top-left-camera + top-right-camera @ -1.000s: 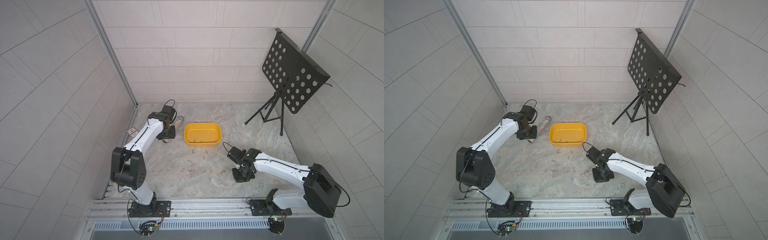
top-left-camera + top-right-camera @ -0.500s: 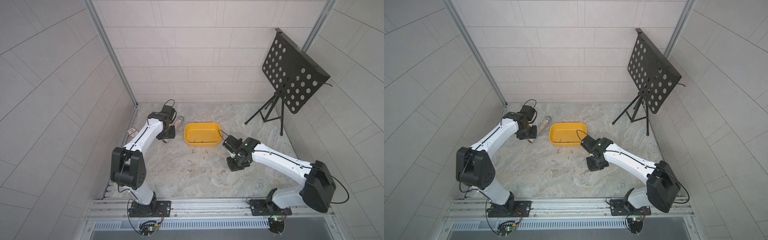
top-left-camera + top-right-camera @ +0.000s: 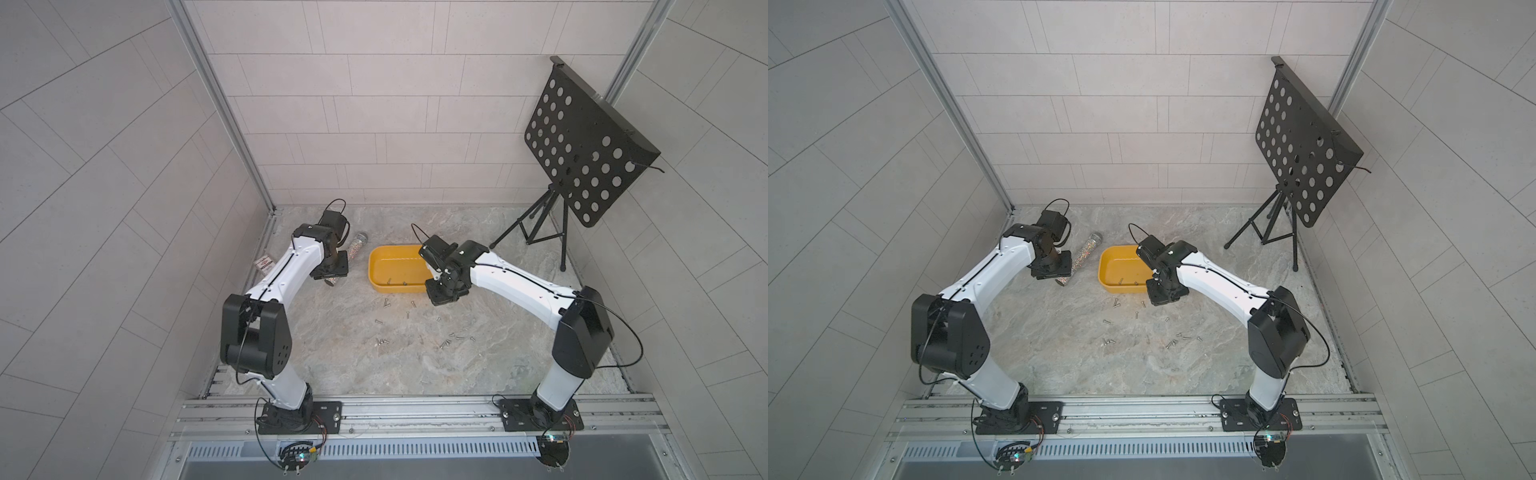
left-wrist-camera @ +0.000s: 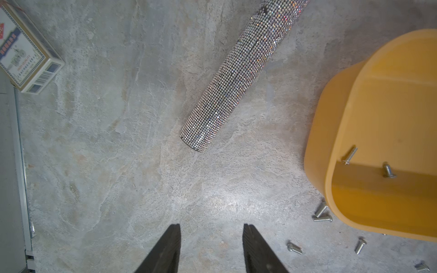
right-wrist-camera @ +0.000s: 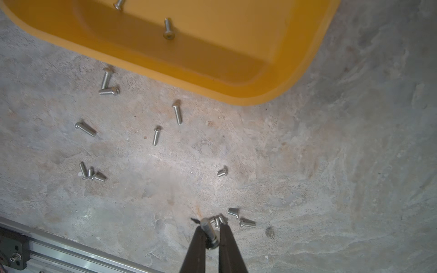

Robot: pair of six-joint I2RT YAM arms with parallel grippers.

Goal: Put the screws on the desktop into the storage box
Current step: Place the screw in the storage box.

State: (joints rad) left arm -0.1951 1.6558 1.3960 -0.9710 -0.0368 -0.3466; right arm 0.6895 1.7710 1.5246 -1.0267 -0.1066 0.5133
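**Right arm carries one screw up to the yellow box; left arm waits, empty**

A grey marble-patterned desktop fills the floor of a tiled work cell. A black perforated music stand sits in its far right corner. Two white and black robot arms reach in from a rail at the near edge.

Over the past second the right arm has swung away from the loose screws in the middle of the desktop. It is now at the near right corner of the storage box, a shallow yellow tub towards the back. The left arm has not moved and hangs beside a long glittery tube, with a small card box further off by the wall.

In the right wrist view, the right gripper is pinched shut on a single screw. The tub's rim lies ahead of the tips, so the screw does not look to be over the inside yet. The left gripper has its fingers apart, with only bare desktop between them.

Two screws already lie inside the tub. Most of the screws are still scattered on the desktop, several just beside the tub's near wall. The task looks to be at an early stage, with a short move and a release needed next
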